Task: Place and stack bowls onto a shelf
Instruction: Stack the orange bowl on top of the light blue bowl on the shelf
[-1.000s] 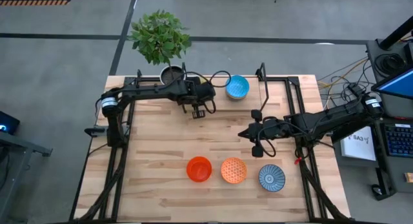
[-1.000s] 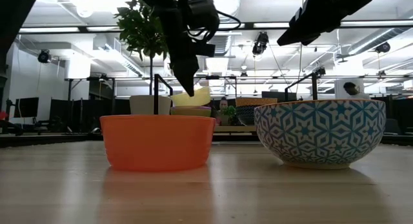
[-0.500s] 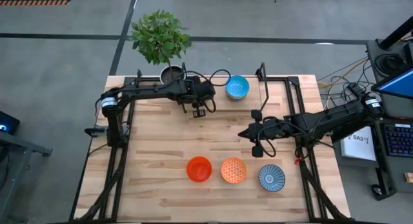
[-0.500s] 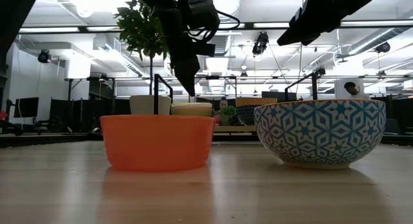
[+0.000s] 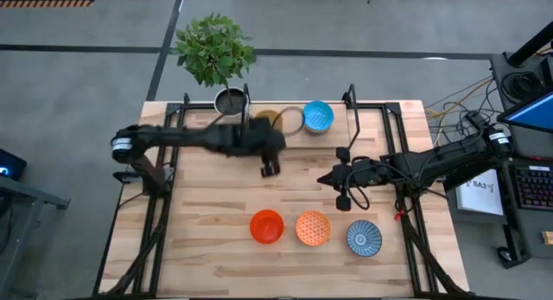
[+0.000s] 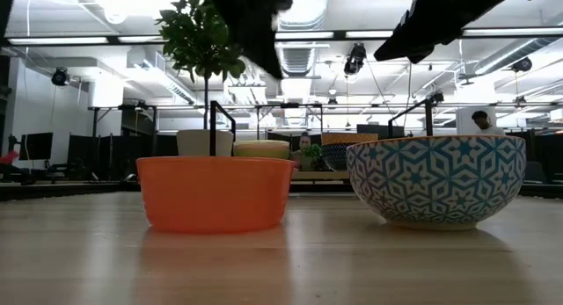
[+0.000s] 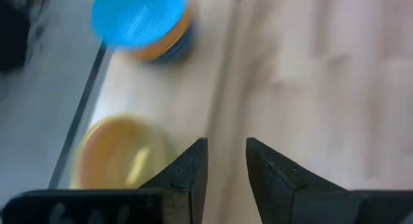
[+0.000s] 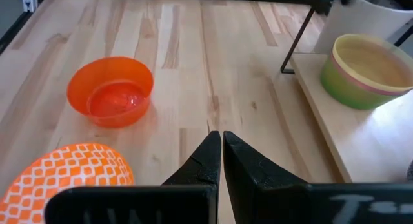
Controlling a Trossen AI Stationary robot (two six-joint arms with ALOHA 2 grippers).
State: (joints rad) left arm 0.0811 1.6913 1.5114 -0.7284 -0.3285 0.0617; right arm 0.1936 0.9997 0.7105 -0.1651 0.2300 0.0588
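Note:
Three bowls stand in a row near the table's near edge: red-orange, dotted orange and blue-and-white patterned. On the shelf at the far edge sit a yellow bowl, topping a stack above a green one, and a light blue bowl on a second stack. My left gripper hovers open and empty just on the near side of the shelf, the yellow bowl behind it. My right gripper hangs shut and empty over mid-table.
A white pot with a leafy plant stands at the far edge, left of the shelf. Black upright posts frame the shelf. Bare wood lies between the shelf and the near row of bowls.
The yellow bowl, tilted under my left gripper a second ago, has settled level on its stack. My left gripper has come off it, risen and drawn back toward the table's near edge, moving fast. My right arm has kept still.

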